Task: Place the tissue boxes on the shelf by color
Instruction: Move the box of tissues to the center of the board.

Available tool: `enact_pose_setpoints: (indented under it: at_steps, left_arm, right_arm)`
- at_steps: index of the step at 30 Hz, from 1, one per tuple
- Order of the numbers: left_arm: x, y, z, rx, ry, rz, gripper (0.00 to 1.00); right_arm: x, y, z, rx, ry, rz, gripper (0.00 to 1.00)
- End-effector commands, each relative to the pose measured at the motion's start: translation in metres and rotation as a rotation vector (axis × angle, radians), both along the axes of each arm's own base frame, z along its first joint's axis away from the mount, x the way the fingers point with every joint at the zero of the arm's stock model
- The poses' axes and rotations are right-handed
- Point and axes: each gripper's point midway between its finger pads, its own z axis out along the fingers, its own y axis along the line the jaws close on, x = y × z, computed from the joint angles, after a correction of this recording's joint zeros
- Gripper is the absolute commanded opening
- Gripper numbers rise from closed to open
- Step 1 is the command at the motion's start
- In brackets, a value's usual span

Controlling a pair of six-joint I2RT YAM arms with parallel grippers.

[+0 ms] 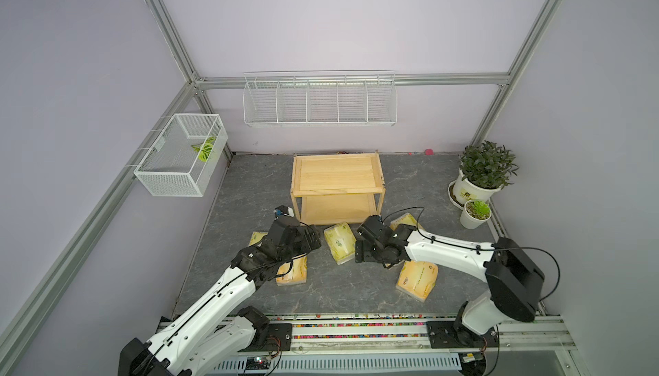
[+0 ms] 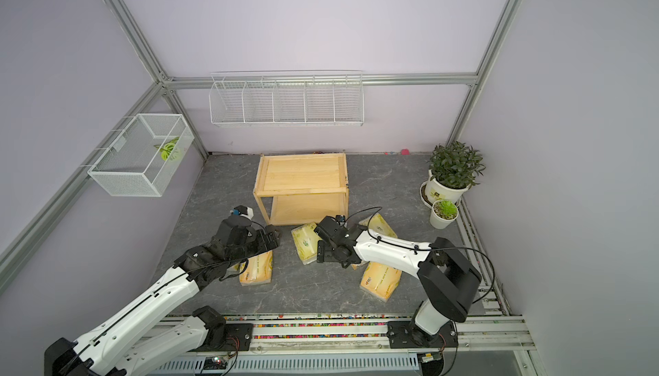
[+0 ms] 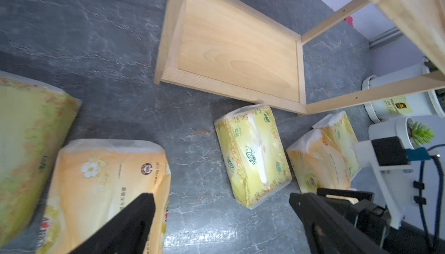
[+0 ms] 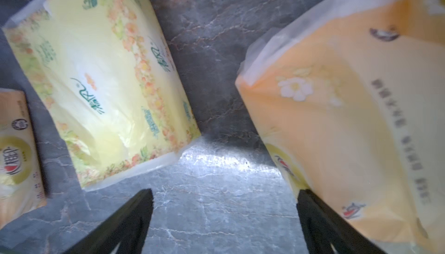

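- Just in front of the shelf (image 1: 337, 191), all six tissue boxes lie on the grey tabletop (image 1: 249, 185).
- Nearest the shelf's front edge is the central yellow-green pack (image 1: 339, 243), lying askew, with one end close to the lower board.
- By the shelf's right front leg lies the right yellow-green pack (image 1: 404, 220), partly covered by the right arm.
- Just beside that pack, on the side away from the shelf, is the middle orange pack (image 3: 315, 161).
- Farther out from the shelf on the same side, the outer orange pack (image 1: 416, 279) lies right next to the middle one.
- Off the shelf's left front corner, the left yellow-green pack (image 1: 256, 238) and the left orange pack (image 1: 294, 273) lie side by side under the left arm.
- The left gripper (image 3: 220, 198) has its jaws spread wide with nothing between them. One finger hangs over the left orange pack.
- The right gripper (image 4: 224, 192) has its jaws spread wide over bare tabletop, between the central yellow-green pack and the middle orange pack. Whether a finger touches that orange pack cannot be told.
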Motion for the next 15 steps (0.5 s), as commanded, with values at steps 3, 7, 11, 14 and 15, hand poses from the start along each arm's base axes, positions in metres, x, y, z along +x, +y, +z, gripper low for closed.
enact_pose_setpoints:
  at_steps: [3,7,11,14,15]
  left_arm:
    - [-0.006,-0.024,-0.014,-0.08,0.051,-0.087,1.0]
    - [-0.007,-0.031,-0.019,-0.131,0.049,-0.095,1.0]
    - [-0.007,-0.037,-0.024,-0.162,0.056,-0.112,1.0]
    - [-0.006,-0.042,-0.026,-0.177,0.059,-0.122,1.0]
    - [-0.005,-0.043,-0.027,-0.179,0.06,-0.121,1.0]
  right_arm:
    - [0.007,-0.011,-0.003,0.048,0.021,-0.01,0.99]
    - [0.009,0.01,0.005,0.127,0.032,0.051,0.99]
    - [0.013,0.04,0.011,0.243,0.053,0.112,0.98]
    - [0.018,0.05,0.01,0.261,0.062,0.109,0.98]
    - [0.02,0.052,0.008,0.259,0.061,0.107,0.99]
